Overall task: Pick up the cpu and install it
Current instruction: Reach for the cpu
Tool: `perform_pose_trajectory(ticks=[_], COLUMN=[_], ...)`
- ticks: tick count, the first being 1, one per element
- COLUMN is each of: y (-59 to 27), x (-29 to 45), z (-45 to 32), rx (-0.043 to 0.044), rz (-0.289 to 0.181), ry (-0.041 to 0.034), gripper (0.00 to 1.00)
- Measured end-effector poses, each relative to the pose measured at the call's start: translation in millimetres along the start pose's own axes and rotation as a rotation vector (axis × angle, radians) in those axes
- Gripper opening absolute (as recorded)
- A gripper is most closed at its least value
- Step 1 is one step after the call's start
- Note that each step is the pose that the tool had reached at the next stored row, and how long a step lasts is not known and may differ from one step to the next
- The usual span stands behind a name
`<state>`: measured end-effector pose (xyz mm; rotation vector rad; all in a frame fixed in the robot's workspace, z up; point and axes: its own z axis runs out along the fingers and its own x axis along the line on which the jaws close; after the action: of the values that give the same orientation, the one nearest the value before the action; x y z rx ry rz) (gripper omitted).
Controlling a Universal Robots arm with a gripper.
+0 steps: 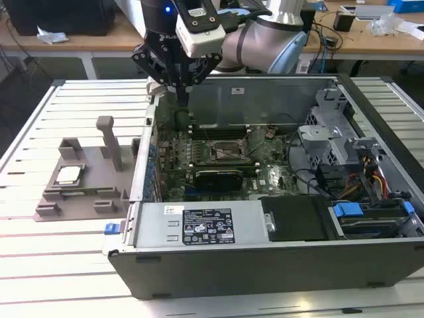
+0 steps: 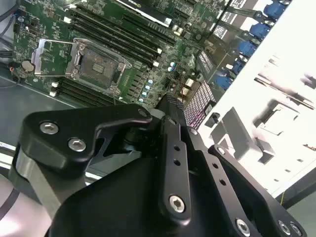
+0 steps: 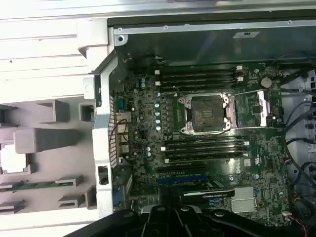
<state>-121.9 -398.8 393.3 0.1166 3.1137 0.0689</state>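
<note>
My black metal gripper (image 1: 182, 99) hangs empty, jaws together; the flat silvery square cpu (image 1: 68, 175) lies in a grey plastic tray (image 1: 79, 199), exterior view's left.

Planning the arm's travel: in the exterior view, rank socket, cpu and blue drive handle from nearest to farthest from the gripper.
1. Socket, on the motherboard below the gripper.
2. Cpu, on the tray, exterior view's left.
3. Blue drive handle, exterior view's right.

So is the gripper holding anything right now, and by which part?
Nothing seen held: the cpu lies in the grey tray, the gripper above the case.
</note>
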Motion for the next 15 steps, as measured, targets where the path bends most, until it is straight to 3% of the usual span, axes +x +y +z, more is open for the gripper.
perform_pose_trajectory(ticks=[7, 15], y=[-1.4, -2.1], x=[18.7, 28.5], z=[-0.5, -0.7], rx=[0.0, 0.0001], rz=[0.0, 0.0], ry=[-0.0001, 0.0], gripper=[0.11, 0.11])
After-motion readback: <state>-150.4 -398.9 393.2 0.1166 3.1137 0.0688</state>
